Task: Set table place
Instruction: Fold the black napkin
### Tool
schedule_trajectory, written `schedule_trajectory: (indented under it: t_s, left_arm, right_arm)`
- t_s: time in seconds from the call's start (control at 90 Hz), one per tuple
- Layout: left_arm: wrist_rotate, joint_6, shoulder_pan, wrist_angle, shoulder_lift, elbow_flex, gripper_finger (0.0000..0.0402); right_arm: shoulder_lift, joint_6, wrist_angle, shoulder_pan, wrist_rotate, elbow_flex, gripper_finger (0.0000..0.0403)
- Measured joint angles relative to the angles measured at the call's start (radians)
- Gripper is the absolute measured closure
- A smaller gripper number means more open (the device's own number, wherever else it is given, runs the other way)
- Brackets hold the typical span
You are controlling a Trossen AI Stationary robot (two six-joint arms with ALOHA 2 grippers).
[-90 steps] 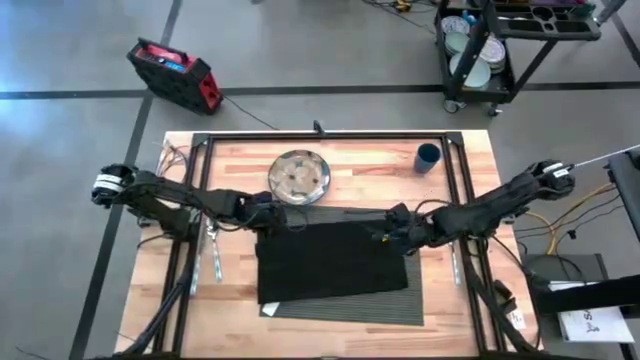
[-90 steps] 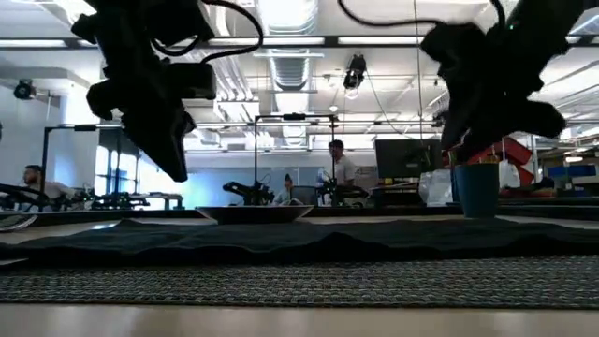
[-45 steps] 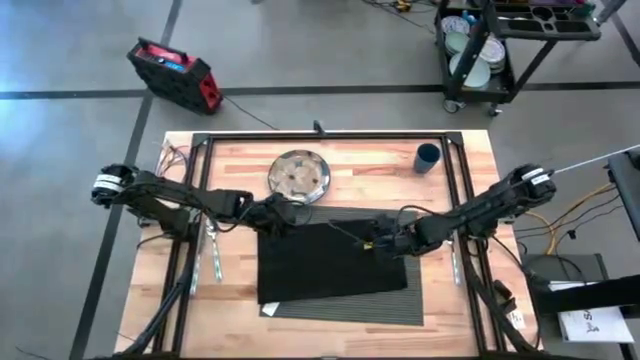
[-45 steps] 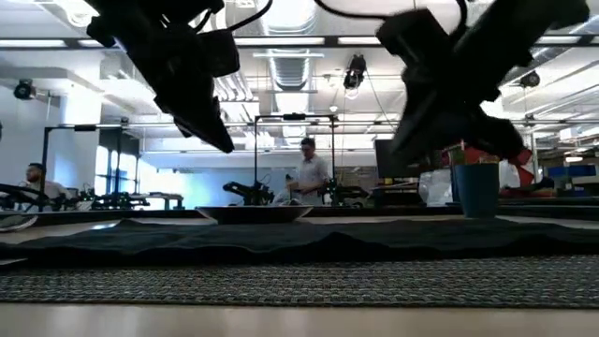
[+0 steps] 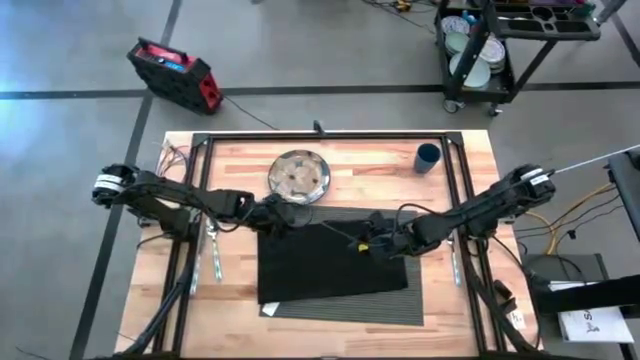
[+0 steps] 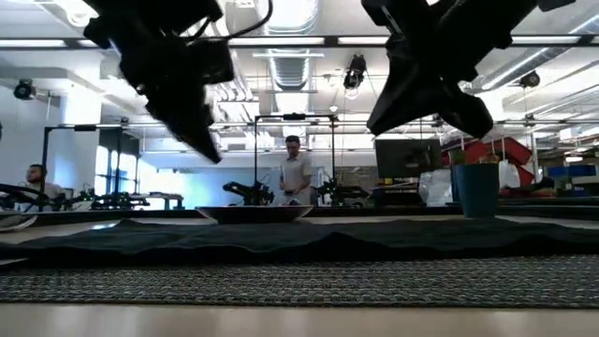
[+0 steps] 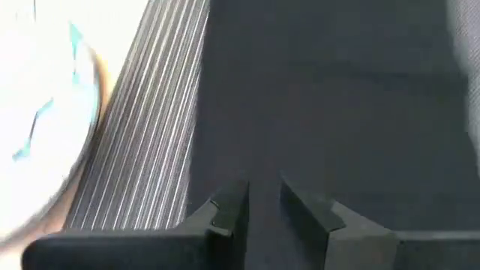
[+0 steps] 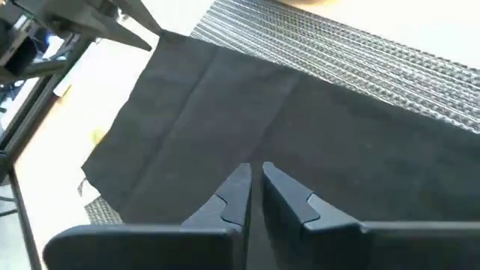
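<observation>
Where the table (image 5: 460,310) has its middle and near part, the mat (image 5: 395,304) is laid flat, a wide dark grey sheet with fine stripes. Most of the mat is covered by a plain black cloth (image 5: 320,262), which is spread over its left and middle part. Striped edges of the mat are seen past the cloth on the near side, the right side and the far side.

Just past the far edge of the mat, a round plate (image 5: 299,177) is set on the wood, a little left of the middle. A blue cup (image 5: 428,156) is stood upright at the far right of the table, well apart from the plate.

The left gripper (image 5: 292,214) is held above the far left corner of the cloth, near the plate. Its fingers (image 7: 229,210) are kept almost closed, with only a thin gap between them, and nothing is held in them.

The right gripper (image 5: 366,243) is held above the right part of the cloth, raised off it in the low view. Its fingers (image 8: 235,196) are also nearly closed, with a thin gap, and nothing is gripped.

Beyond the table, a red and black case (image 5: 173,73) is seen on the floor at the far left, and a black cart (image 5: 500,45) with dishes is parked at the far right. In the room behind, a person (image 6: 296,176) is seen standing, and another person (image 6: 35,177) is seen at the left edge.
</observation>
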Motion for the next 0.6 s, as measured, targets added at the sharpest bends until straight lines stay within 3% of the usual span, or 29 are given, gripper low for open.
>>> schedule_trajectory:
  t_s: [0.122,0.311,0.6]
  left_arm:
    - [0.02,-0.008,0.075,-0.177,0.002,-0.016,0.0342]
    - [0.245,0.052,0.265,-0.209,-0.032,-0.082,0.0331]
    - [0.497,0.141,0.441,-0.205,-0.075,-0.142,0.0234]
  right_arm:
    - [0.0,0.004,-0.025,0.0,0.0,-0.001,0.0389]
    - [0.0,0.003,-0.059,0.0,-0.001,-0.002,0.0385]
    - [0.0,0.001,-0.067,0.001,-0.01,-0.002,0.0348]
